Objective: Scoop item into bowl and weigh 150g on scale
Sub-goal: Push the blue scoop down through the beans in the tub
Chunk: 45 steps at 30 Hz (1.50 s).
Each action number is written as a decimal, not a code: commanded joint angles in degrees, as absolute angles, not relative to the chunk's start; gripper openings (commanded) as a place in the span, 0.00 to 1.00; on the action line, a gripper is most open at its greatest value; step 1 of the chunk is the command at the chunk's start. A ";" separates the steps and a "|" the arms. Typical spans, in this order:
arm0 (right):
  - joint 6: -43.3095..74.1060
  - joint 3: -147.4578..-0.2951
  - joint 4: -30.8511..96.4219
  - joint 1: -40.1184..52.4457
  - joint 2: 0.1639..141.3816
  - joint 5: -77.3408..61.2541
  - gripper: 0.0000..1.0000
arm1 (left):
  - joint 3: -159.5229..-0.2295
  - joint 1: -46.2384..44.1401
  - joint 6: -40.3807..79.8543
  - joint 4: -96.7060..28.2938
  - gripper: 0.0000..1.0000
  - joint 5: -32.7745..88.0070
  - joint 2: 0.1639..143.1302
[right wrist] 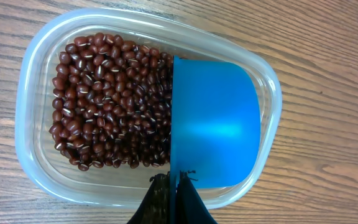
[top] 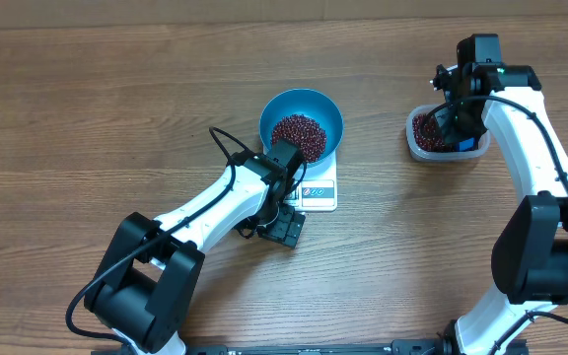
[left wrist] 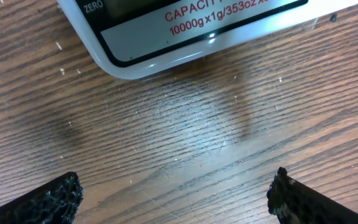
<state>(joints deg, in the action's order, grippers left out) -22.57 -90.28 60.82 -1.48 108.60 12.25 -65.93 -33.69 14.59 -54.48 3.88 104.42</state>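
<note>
Pinching the little blue scoop (right wrist: 216, 124), the right claw (right wrist: 174, 179) is clamped tight. The scoop sits in the clear tub (right wrist: 36, 93) right ahead of it, beans (right wrist: 110, 106) heaped alongside. The left claw (left wrist: 176, 199) hangs wide open over the table (left wrist: 166, 124), with the scale (left wrist: 142, 56) just past its tips and the bowl (top: 267, 113) of beans on top.

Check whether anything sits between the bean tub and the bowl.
Nothing visible does: only bare table lies between tub and bowl. The left pincer sits by the scale, off that path.
</note>
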 commanded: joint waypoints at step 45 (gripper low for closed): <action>-1.54 -89.93 56.60 -2.02 114.89 -7.88 0.04 | -66.50 -33.67 13.69 -54.57 1.00 3.88 104.79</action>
